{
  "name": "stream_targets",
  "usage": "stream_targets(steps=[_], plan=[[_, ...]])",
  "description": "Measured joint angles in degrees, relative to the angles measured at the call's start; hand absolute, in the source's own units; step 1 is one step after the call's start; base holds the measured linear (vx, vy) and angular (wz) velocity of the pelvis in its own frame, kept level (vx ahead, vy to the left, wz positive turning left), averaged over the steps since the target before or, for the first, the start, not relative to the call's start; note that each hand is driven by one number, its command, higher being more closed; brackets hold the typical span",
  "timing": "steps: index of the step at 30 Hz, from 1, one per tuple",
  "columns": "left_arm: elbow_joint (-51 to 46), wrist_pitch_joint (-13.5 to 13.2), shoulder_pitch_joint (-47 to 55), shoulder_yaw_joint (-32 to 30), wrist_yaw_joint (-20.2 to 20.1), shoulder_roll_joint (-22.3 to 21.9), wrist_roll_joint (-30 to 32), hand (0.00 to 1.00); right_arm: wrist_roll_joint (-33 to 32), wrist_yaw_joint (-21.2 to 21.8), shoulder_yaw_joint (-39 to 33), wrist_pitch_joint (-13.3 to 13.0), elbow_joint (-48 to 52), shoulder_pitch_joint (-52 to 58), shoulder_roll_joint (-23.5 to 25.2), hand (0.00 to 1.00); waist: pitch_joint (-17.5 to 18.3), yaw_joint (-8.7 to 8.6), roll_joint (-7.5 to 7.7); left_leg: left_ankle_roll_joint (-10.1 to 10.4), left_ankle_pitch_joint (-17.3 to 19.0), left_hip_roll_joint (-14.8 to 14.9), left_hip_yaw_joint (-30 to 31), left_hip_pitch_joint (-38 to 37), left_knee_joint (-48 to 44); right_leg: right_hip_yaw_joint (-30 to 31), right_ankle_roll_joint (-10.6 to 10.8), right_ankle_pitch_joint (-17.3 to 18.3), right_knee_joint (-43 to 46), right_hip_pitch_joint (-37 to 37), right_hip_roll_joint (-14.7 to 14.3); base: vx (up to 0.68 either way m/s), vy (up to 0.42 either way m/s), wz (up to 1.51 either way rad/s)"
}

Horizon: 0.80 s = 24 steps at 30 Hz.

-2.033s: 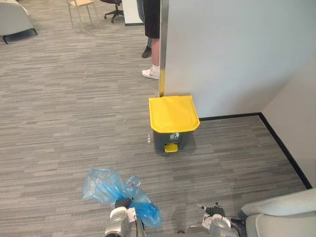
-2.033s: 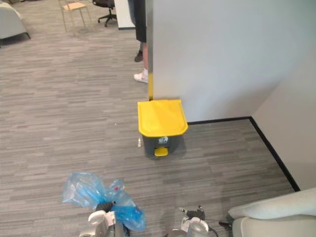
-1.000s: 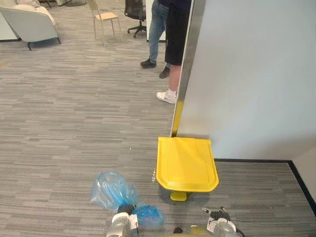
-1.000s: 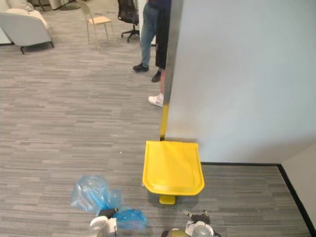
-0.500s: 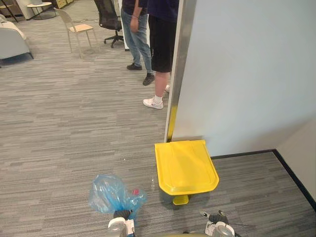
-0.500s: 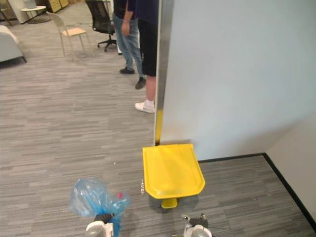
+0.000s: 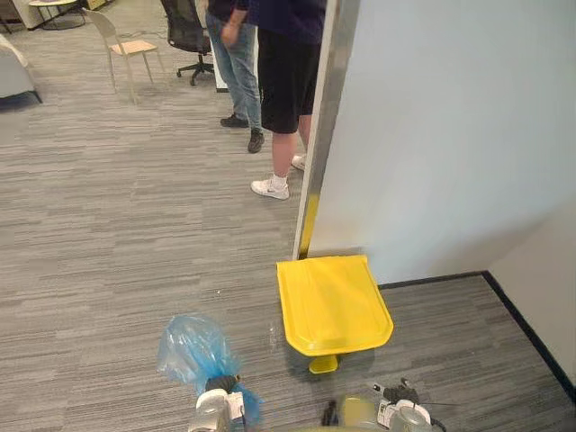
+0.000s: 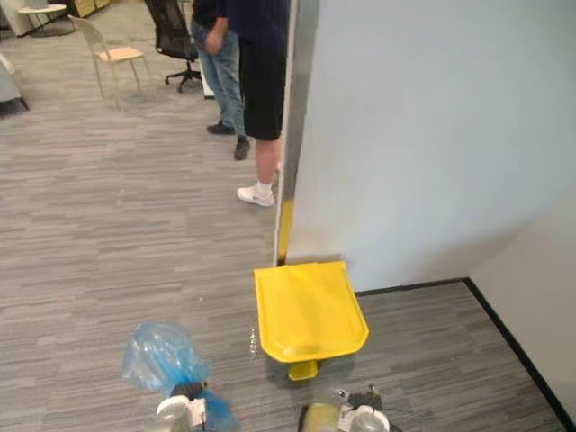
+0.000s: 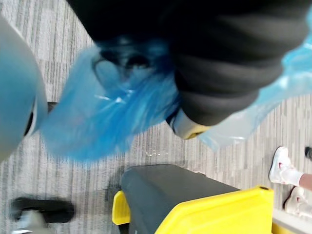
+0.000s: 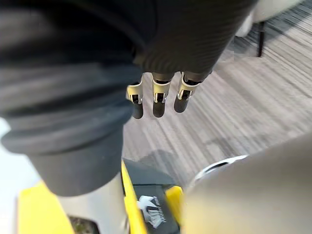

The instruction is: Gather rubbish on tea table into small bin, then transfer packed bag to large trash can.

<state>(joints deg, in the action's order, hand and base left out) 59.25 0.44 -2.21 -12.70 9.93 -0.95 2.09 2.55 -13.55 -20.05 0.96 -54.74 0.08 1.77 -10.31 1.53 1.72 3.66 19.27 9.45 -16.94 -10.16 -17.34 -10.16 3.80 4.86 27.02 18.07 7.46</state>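
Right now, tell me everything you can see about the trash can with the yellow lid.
The trash can is a pedal bin that looks like plastic. Its dark grey body sits under a wide yellow lid with rounded front corners, which is shut. A yellow pedal sticks out low at the front. It stands upright on the grey floor, its back at the end of the white wall. The blue bag is off to its left, apart.
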Motion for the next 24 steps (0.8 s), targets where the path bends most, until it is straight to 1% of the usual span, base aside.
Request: stream_targets(steps=[1,2,3,4,5,6,8,9,12,14,17,24], plan=[[0.2,0.0,0.0,0.2,0.0,0.1,0.0,1.0,0.2,-0.1,0.0,0.0,-0.1,-0.1,0.0,0.0,-0.1,-0.06,-0.57,0.4,1.5,1.3,1.1,-0.1,-1.4,-0.3,0.3,-2.0,-1.4,-3.2,-0.6,0.19,-0.107,0.3],[0.0,-0.1,0.0,0.2,0.0,0.2,0.0,1.0,0.3,-0.1,0.0,0.0,-0.1,-0.2,0.2,0.0,-0.2,0.35,-0.18,0.8,1.9,1.1,1.6,-0.1,-1.7,-0.3,0.7,-2.2,-3.7,-4.6,-0.5,0.33,-0.172,0.32],[0.2,-0.2,-1.7,0.2,0.0,1.0,0.0,1.0,0.4,-0.1,-0.3,0.0,-0.6,-0.9,1.2,0.0,-2.2,1.47,1.2,3.6,3.0,0.4,2.6,-0.3,-4.4,-0.5,-0.6,-3.8,-6.0,-8.3,0.7,0.28,-0.152,0.27],[0.0,-0.1,-2.4,0.3,-0.1,0.3,0.0,1.0,1.3,-0.1,-1.7,0.1,-0.2,-2.7,0.9,0.0,-3.8,1.47,-0.12,3.9,3.2,1.2,4.4,0.0,-6.0,-1.5,-1.5,-2.4,-2.1,-7.8,0.8,0.37,-0.207,0.38],[-0.1,-0.1,-2.5,0.3,-0.1,-0.3,0.0,1.0,1.5,-0.2,-2.5,0.2,-0.2,-3.0,0.8,0.0,-4.1,1.18,-0.47,3.9,3.2,1.2,5.3,-0.1,-6.0,-1.9,-1.8,-0.6,-0.2,-7.6,1.0,0.2,-0.124,0.45],[-0.1,-0.1,-2.6,0.2,-0.1,-0.8,0.1,1.0,1.6,-0.2,-2.7,0.2,-0.2,-2.8,0.8,0.0,-3.8,1.23,-0.93,4.0,3.1,1.3,6.3,-0.1,-5.9,-2.3,-1.8,1.2,0.8,-7.7,1.1,0.22,-0.111,0.38],[-0.1,-0.1,-2.4,0.2,-0.2,-1.1,0.2,1.0,1.9,-0.1,-3.0,0.2,0.0,-2.8,0.9,0.0,-3.6,1.46,-1.43,3.9,3.1,1.9,7.3,-0.1,-5.9,-2.9,-1.9,3.0,1.5,-8.3,1.1,0.2,-0.069,0.33],[-0.1,-0.1,-2.4,0.3,-0.2,-1.1,0.3,1.0,1.9,-0.1,-3.0,0.1,0.0,-2.8,1.1,0.0,-3.5,1.51,-1.43,3.9,3.1,2.1,8.1,-0.1,-6.0,-2.9,-2.1,3.4,1.8,-8.6,1.1,0.15,-0.041,0.33],[-0.2,-0.1,-2.5,0.2,-0.6,-1.5,0.9,1.0,1.9,-0.1,-2.9,0.1,-0.1,-2.6,1.5,0.0,-3.6,1.45,-1.32,4.0,3.1,2.9,9.6,0.1,-7.0,-4.2,-2.0,3.5,2.0,-9.9,1.1,0.09,-0.011,0.37],[-0.2,-0.1,-2.7,0.2,-1.3,-1.6,1.2,1.0,1.9,-0.1,-2.6,0.1,-0.1,-2.3,1.6,0.0,-3.2,1.66,-0.53,4.0,3.1,3.2,10.0,2.2,-9.5,-5.0,-2.0,3.5,1.7,-10.1,1.6,0.03,0.026,0.32],[-0.3,-0.1,-2.9,0.2,-1.2,-1.3,1.2,1.0,1.8,-0.2,-2.0,0.1,-0.1,-2.3,2.1,0.0,-2.8,1.65,0.19,4.0,3.2,3.3,10.5,5.6,-11.7,-5.0,-1.8,3.5,-0.3,-9.4,1.6,-0.01,0.031,0.17],[-0.6,0.0,-2.7,0.9,-1.2,-1.2,1.3,1.0,1.5,-0.3,-2.0,0.1,-0.1,-2.3,2.1,0.0,-2.7,1.34,0.29,4.0,3.2,3.7,10.9,6.0,-11.8,-5.3,-1.7,3.4,-0.6,-9.3,1.5,-0.01,0.002,0.01]])
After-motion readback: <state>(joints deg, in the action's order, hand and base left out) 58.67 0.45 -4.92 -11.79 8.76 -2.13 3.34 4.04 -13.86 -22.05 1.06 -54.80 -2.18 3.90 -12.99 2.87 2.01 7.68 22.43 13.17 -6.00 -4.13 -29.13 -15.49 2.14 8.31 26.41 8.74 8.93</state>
